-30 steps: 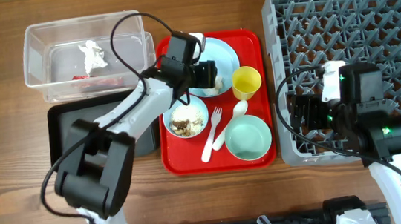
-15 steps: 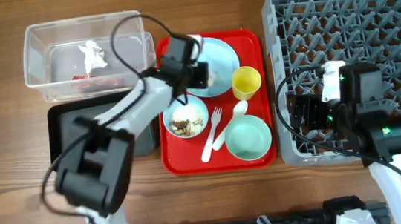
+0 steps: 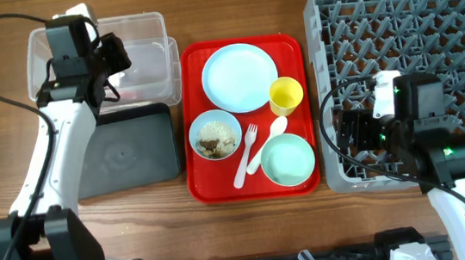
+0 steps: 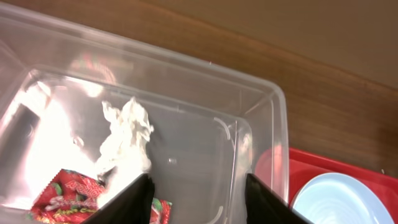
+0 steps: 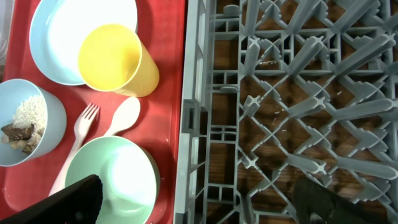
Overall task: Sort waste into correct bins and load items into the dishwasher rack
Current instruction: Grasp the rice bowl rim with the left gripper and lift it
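Observation:
My left gripper (image 3: pixel 112 56) hangs over the clear plastic tub (image 3: pixel 145 35), open and empty (image 4: pixel 199 186). In the left wrist view the tub (image 4: pixel 273 106) holds crumpled white tissue (image 4: pixel 127 134) and a red wrapper (image 4: pixel 62 196). On the red tray (image 3: pixel 293 46) lie the pale blue plate (image 3: pixel 239 77), the pale blue bowl (image 3: pixel 215 135) with brown scraps and white crumbs, the yellow cup (image 3: pixel 286 96), the mint-green bowl (image 3: pixel 288 160), the white fork (image 3: pixel 245 155) and the spoon (image 3: pixel 272 134). My right gripper (image 3: pixel 349 131) is open (image 5: pixel 199 199) above the left edge of the grey dishwasher rack (image 3: pixel 430 31).
The shallow black tray (image 3: pixel 123 159) lies in front of the tub, left of the red tray. The rack (image 5: pixel 280 93) fills the right side, its pegs upright, close against the red tray's right edge.
My left arm has swung left from over the pale blue plate to above the clear tub. The plate now shows bare. The right arm has not moved.

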`<action>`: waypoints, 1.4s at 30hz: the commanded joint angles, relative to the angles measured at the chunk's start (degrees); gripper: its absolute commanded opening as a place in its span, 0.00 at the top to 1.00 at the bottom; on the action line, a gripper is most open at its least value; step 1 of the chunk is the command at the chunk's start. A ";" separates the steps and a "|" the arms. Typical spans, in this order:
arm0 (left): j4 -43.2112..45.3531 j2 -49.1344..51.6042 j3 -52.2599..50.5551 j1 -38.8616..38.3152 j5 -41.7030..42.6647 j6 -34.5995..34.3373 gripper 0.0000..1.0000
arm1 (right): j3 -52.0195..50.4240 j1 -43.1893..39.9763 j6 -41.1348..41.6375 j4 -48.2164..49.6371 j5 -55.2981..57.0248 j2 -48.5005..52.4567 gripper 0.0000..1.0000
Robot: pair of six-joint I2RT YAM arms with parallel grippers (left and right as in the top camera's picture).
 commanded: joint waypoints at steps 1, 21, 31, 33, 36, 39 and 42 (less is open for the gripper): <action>-0.15 -0.11 0.24 -0.13 0.22 0.33 0.51 | 1.29 0.24 0.42 -0.04 -0.94 0.07 0.00; -20.76 14.03 0.22 -37.57 4.09 -12.83 0.48 | 1.27 0.24 0.37 -0.46 -0.94 0.07 0.00; -20.96 16.33 0.24 -38.14 3.48 -12.85 0.96 | 1.29 0.24 0.39 -0.72 -0.94 0.07 0.00; -21.84 14.88 0.24 -38.10 3.37 -12.83 0.96 | 1.29 0.24 0.39 -0.76 -0.94 0.07 0.00; -23.56 10.16 0.83 -37.97 2.38 -12.83 0.96 | 1.29 0.24 0.39 -0.85 -0.94 0.07 0.00; -24.68 3.52 0.98 -37.22 2.36 -12.81 0.96 | 1.29 0.24 0.39 -0.85 -0.94 0.07 0.00; -26.86 -3.04 0.98 -33.03 2.43 -12.85 0.96 | 1.29 0.24 0.37 -0.83 -0.92 0.07 0.00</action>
